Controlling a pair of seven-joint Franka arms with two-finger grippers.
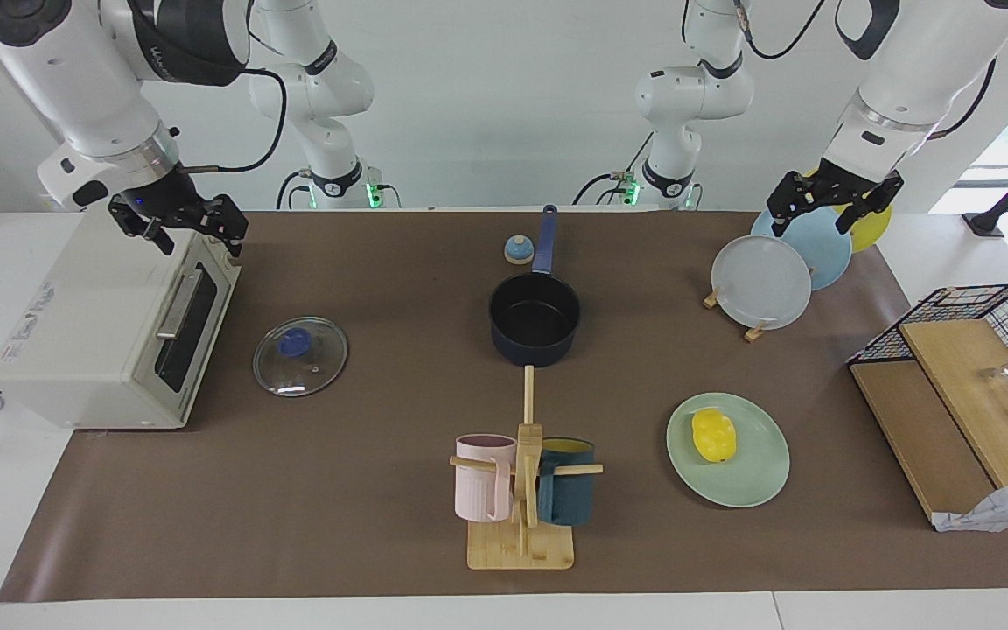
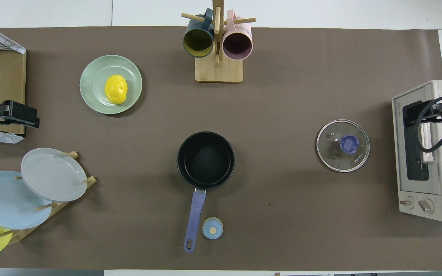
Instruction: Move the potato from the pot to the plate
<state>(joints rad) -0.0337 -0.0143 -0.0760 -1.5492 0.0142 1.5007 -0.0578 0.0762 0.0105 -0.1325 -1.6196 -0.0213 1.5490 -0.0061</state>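
The yellow potato lies on the mint-green plate, toward the left arm's end of the table; it also shows in the overhead view on the plate. The navy pot stands mid-table with nothing inside, its handle pointing toward the robots; it also shows in the overhead view. My left gripper hangs open and empty in the air over the plate rack. My right gripper waits open and empty over the toaster oven.
A rack holds grey-white, light blue and yellow plates. A mug tree with pink and teal mugs stands farther from the robots than the pot. Also here: glass lid, toaster oven, small blue knob, wire basket with boards.
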